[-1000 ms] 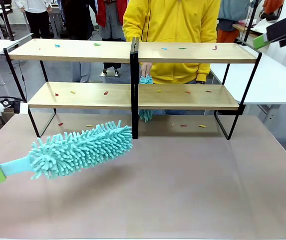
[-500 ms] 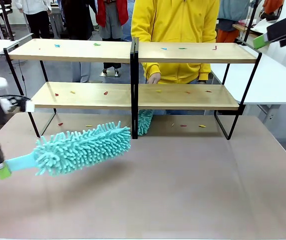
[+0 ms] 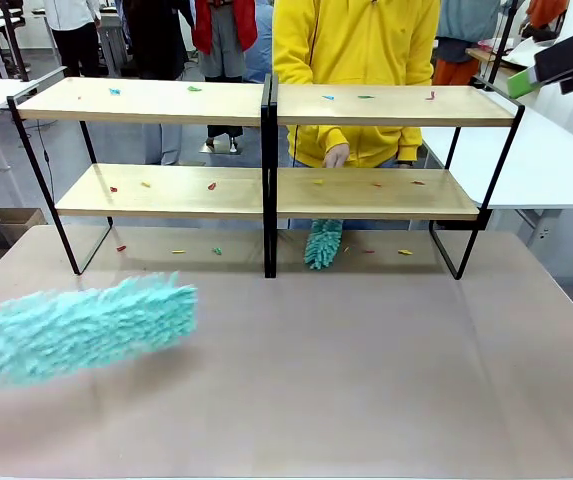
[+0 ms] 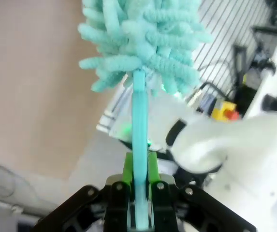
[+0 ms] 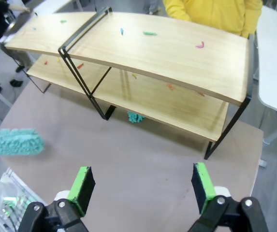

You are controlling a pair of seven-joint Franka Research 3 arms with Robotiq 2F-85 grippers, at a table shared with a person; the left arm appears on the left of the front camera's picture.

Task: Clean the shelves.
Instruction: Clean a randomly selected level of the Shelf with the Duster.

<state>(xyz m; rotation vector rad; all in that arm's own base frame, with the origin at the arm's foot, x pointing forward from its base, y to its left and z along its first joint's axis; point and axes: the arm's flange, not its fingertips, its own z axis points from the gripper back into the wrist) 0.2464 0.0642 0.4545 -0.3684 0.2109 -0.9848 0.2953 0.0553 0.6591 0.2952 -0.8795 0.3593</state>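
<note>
Front view, blurred teal duster (image 3: 76, 330) low over the tabletop (image 3: 386, 380) at left, left gripper (image 4: 139, 169) out of frame with fingers clenched on the duster's handle, the shelves (image 3: 166, 192) standing across the tabletop's far side, right gripper (image 5: 142, 176) with fingers spread, empty.

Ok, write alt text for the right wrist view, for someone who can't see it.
The open right gripper hangs above the tabletop, facing the two-tier wooden shelves, whose boards are dotted with small coloured scraps. A fluffy teal duster shows at far left, and a person in yellow stands behind.
</note>
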